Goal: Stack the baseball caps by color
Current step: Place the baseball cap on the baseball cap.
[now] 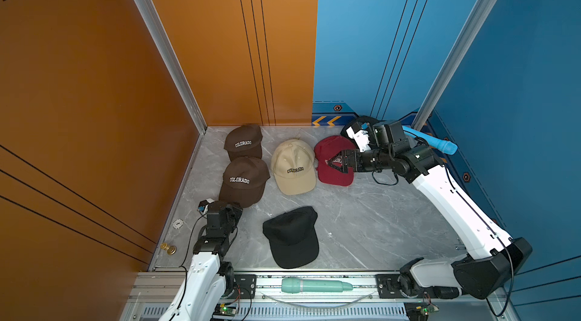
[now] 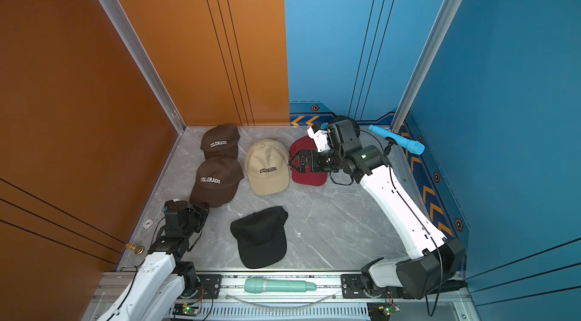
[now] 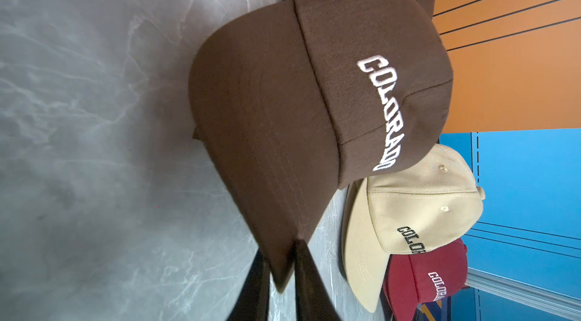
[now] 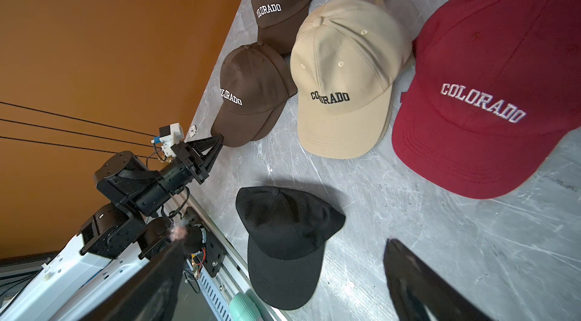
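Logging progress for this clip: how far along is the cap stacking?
Done, apparently: the beige cap shows a second brim beneath it, so that pair looks stacked. In hand: the left gripper pinches the brim of the near brown cap. The right gripper hangs open over the red cap. Left: the far brown cap is not yet stacked with the near one, and the black cap sits alone in front.

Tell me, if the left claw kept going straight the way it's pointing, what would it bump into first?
The nearer brown cap. The left gripper points at its brim, whose tip sits between the fingers, so going straight on would likely push up the brim toward the crown.
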You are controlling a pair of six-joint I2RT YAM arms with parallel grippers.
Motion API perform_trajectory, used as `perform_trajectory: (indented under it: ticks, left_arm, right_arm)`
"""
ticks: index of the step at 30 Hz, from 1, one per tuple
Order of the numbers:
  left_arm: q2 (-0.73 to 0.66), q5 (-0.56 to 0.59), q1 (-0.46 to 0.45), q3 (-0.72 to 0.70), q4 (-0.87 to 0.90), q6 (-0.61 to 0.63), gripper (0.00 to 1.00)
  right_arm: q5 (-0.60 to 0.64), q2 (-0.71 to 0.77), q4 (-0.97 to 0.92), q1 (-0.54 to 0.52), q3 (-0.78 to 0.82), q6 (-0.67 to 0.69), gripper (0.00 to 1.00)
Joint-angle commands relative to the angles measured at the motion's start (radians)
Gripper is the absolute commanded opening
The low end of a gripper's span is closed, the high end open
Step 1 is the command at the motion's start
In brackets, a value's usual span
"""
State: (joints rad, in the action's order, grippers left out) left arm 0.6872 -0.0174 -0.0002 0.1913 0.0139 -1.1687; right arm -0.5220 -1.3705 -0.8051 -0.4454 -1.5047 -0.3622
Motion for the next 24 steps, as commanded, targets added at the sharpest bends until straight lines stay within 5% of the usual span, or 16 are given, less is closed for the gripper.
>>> perform_trajectory:
  ticks: [1, 10, 11, 15, 24]
  left_arm:
    - [0.011, 0.057, -0.031, 0.021, 0.052, -0.019, 0.15]
    - [0.077, 0.157, -0.123, -0.002, -0.041, -0.100, 0.19]
    - [0.085, 0.161, -0.125, -0.002, -0.041, -0.100, 0.24]
    - [0.113, 0.159, -0.126, -0.008, -0.045, -0.117, 0.76]
    - [-0.007, 0.149, -0.124, 0.081, 0.184, -0.077, 0.84]
  right_arm:
    - [-0.001, -0.007, -0.022, -0.007, -0.029, 0.027, 1.00]
    - [-0.001, -0.010, -0.019, -0.004, -0.028, 0.036, 1.00]
    - [-0.001, -0.010, -0.018, -0.003, -0.030, 0.036, 1.00]
    - [-0.001, -0.012, -0.019, 0.004, -0.031, 0.040, 1.00]
    - [-0.014, -0.028, 0.000, 0.011, -0.025, 0.035, 1.00]
